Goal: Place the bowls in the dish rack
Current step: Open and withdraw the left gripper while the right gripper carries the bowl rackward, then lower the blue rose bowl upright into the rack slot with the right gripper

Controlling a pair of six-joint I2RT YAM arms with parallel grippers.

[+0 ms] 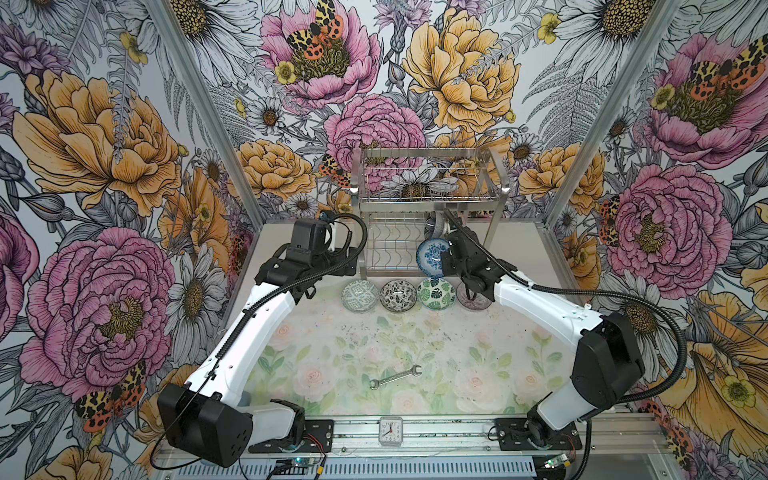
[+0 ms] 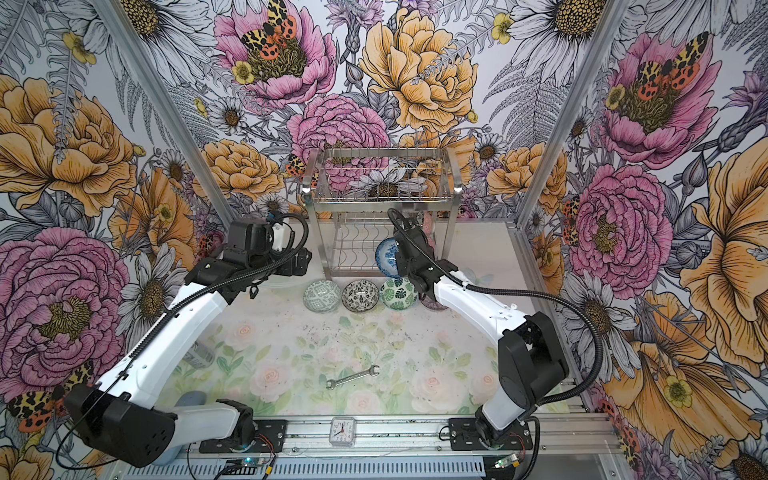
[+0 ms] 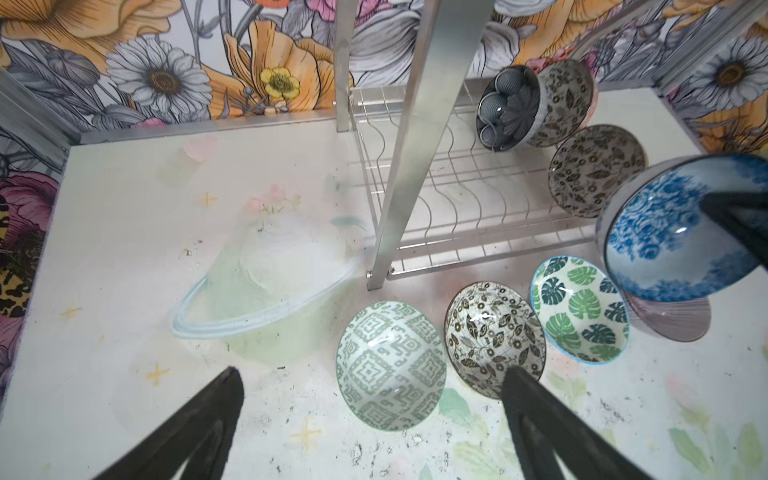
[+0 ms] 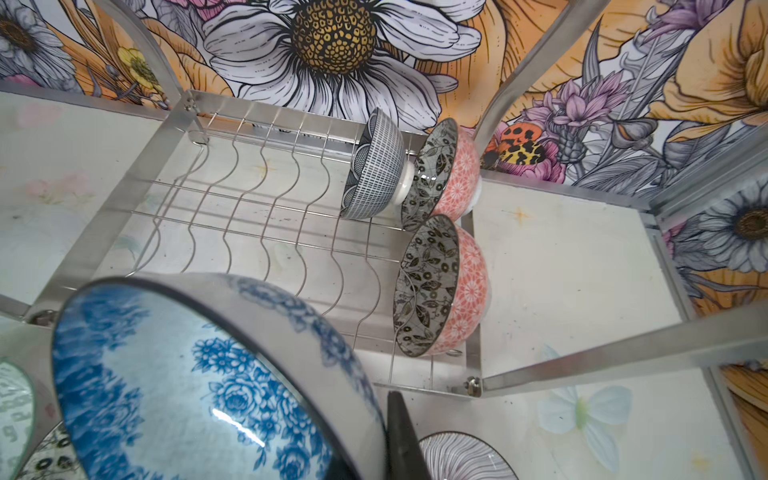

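Standing far on the table (image 1: 519, 257), shiny 2-tier steel wire dish rack (image 1: 430, 202) holds 3 patterned bowls (image 4: 440, 286) on edge, lower shelf, right side. Row of 4 bowls (image 1: 399, 295) sits just near it. Right end effector (image 4: 388, 419) clamps tilted blue-floral ceramic bowl (image 1: 431, 258) at middle of rack's near side. Left end effector (image 3: 372, 370), fingers wide apart, hangs by grey-green geometric bowl (image 3: 390, 365).

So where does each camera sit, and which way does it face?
Top views: paired high at the front, looking down and back over the table, rack and bowls; both arms show.
Left wrist: on the left arm, looking past the open left gripper at table bowls and the rack's lower shelf; both fingers show.
Right wrist: on the right arm, looking at the blue bowl the right gripper holds, and three racked bowls; one finger shows.
Shared: every view has the blue bowl and rack.
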